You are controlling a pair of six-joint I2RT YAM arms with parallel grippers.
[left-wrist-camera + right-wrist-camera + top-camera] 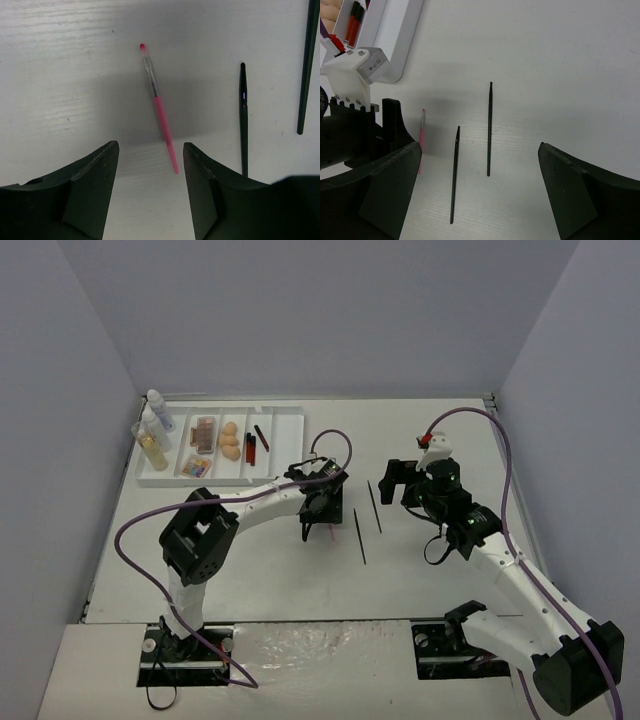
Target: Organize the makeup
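A pink makeup brush lies on the table just ahead of my open, empty left gripper, its tail end between the fingertips' line. Two thin black pencils lie to its right. In the top view the left gripper hovers over the brush, left of the pencils. My right gripper is open and empty just right of them; its wrist view shows both pencils between its fingers and the brush at left.
The white ridged tray stands at the back left with palettes, peach sponges and red and black pencils. White bottles and a tan tube lie at its left end. Its corner shows in the right wrist view.
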